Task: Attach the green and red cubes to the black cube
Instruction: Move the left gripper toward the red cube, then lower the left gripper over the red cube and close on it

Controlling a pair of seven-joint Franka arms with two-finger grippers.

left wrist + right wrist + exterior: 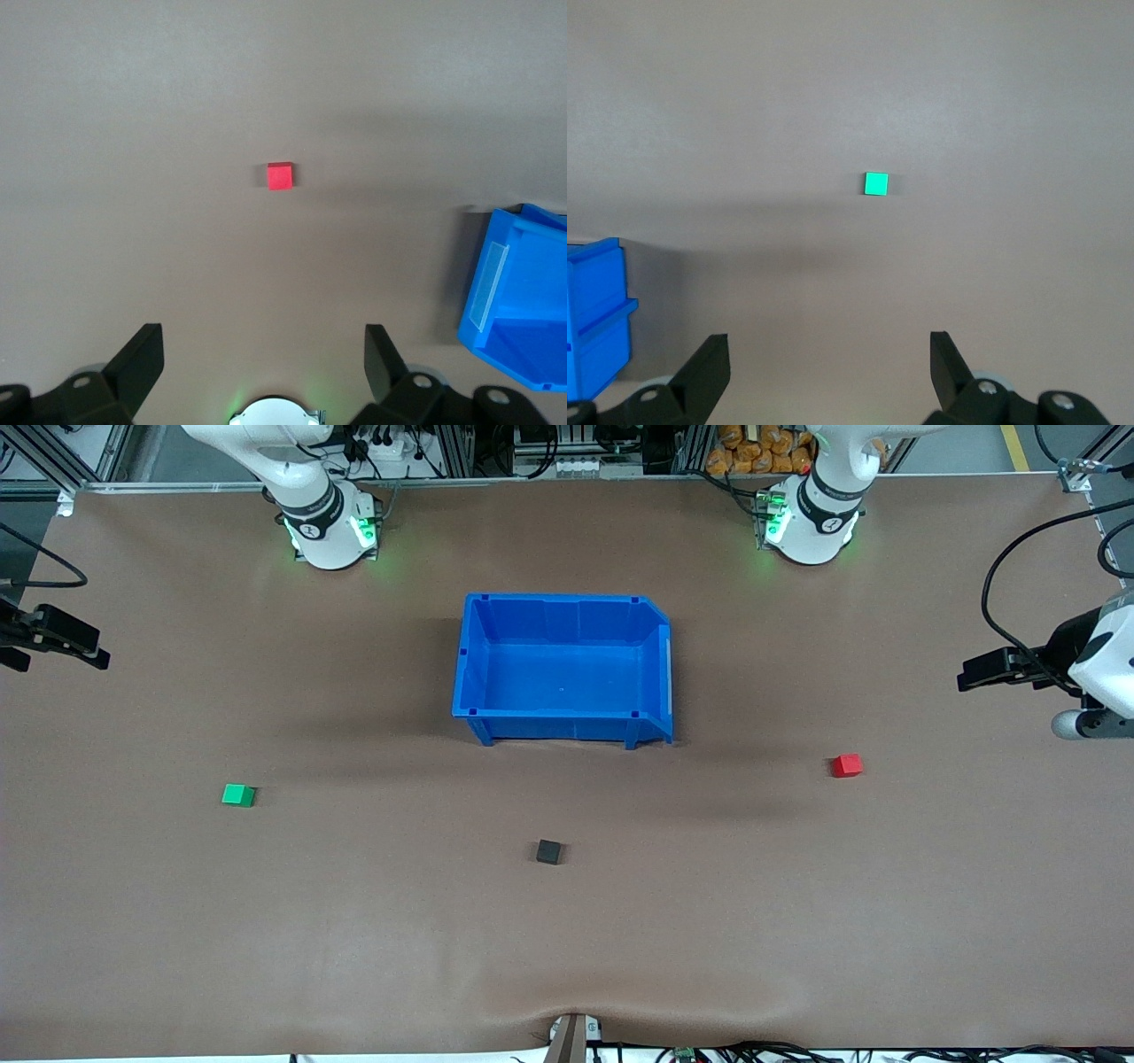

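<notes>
The black cube [548,852] sits on the brown table, nearer to the front camera than the blue bin. The green cube [237,794] lies toward the right arm's end and also shows in the right wrist view [876,183]. The red cube [846,765] lies toward the left arm's end and also shows in the left wrist view [280,176]. My left gripper [970,673] hangs open and empty [264,354] over bare table at the left arm's end. My right gripper [84,648] hangs open and empty [830,359] over bare table at the right arm's end. The cubes lie far apart.
An empty blue bin [660,664] stands mid-table between the arm bases and the black cube; its corner shows in both wrist views [518,301] [594,310]. Brown table cover [567,957] spreads around the cubes. Cables run along the table's edges.
</notes>
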